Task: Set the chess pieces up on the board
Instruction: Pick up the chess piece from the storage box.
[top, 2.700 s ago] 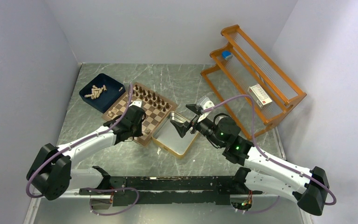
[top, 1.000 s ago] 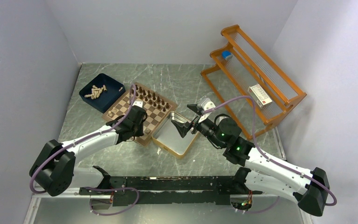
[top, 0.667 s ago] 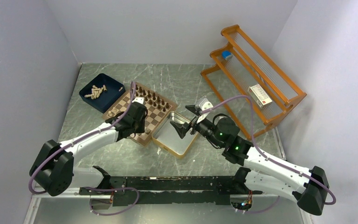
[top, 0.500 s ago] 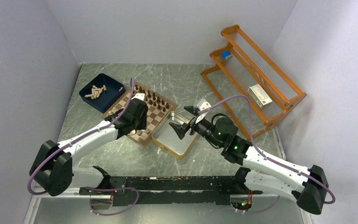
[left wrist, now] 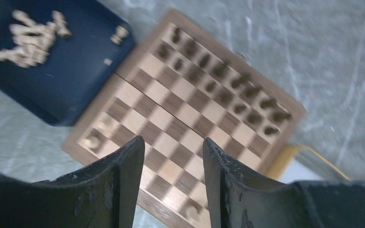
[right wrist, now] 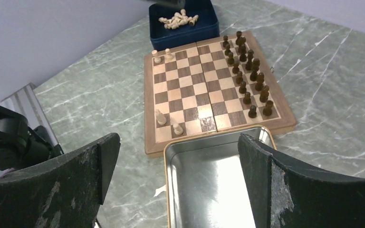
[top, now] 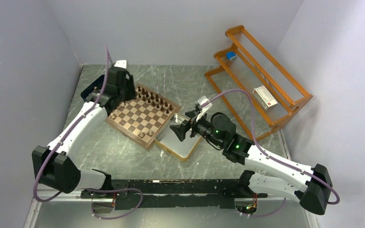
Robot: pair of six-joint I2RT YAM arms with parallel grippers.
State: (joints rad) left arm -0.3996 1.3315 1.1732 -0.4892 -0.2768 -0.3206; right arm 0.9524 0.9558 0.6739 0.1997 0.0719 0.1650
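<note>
Board (top: 126, 132) sits left of centre in the overhead frame. It is square, so it has no long side, and it is turned cornerwise like a diamond. Dark chessmen (top: 154, 99) line its upper-right edge in two rows slanting from upper left to lower right, and four pale chessmen (right wrist: 160, 116) stand along the opposite edge. More pale ones lie heaped in the navy tray (left wrist: 76, 71) at upper left. My left gripper (left wrist: 173, 142), low over the board half a second back, has swung up beside that tray, jaws parted and empty. My right gripper (right wrist: 178, 137) hangs spread wide, holding nothing, over the silver tin (right wrist: 209, 185), nudged slightly left.
</note>
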